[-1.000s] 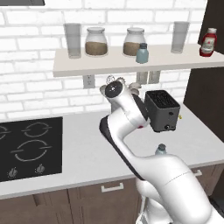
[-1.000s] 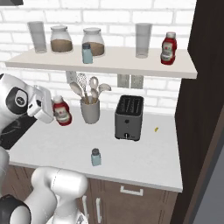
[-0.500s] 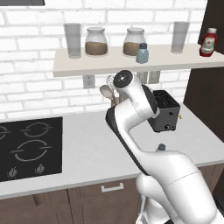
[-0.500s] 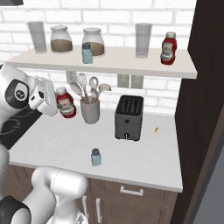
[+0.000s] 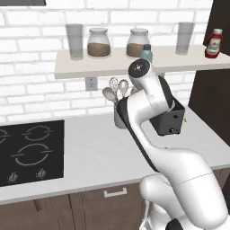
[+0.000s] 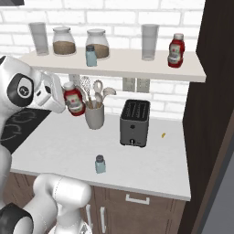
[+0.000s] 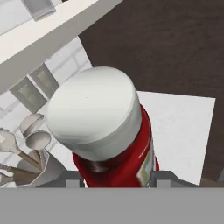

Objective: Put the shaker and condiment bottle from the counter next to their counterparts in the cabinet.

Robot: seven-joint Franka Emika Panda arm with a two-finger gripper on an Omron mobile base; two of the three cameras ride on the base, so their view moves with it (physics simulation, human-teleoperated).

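My gripper (image 6: 69,105) is shut on the red condiment bottle (image 6: 75,98), holding it in the air just left of the utensil crock and below the shelf. In the hand view the bottle (image 7: 114,135) with its pale cap stands between the two fingertips (image 7: 72,179). The shaker (image 6: 100,163) stands on the counter near the front edge. Up on the cabinet shelf (image 6: 128,68) stand the counterparts: a matching shaker (image 6: 91,55) (image 5: 146,53) and a red bottle (image 6: 176,50) (image 5: 214,43) near the dark panel.
A dark toaster (image 6: 135,122) and a crock of utensils (image 6: 94,115) stand by the wall. Two brown-filled jars (image 6: 64,42) and two tall glasses (image 6: 150,42) share the shelf. A black cooktop (image 5: 31,150) lies left. A dark cabinet panel (image 6: 215,91) bounds the right.
The arm has swung and raised the held bottle up and to the right, closer to the utensil crock and the shelf. The shaker on the counter has stayed put.
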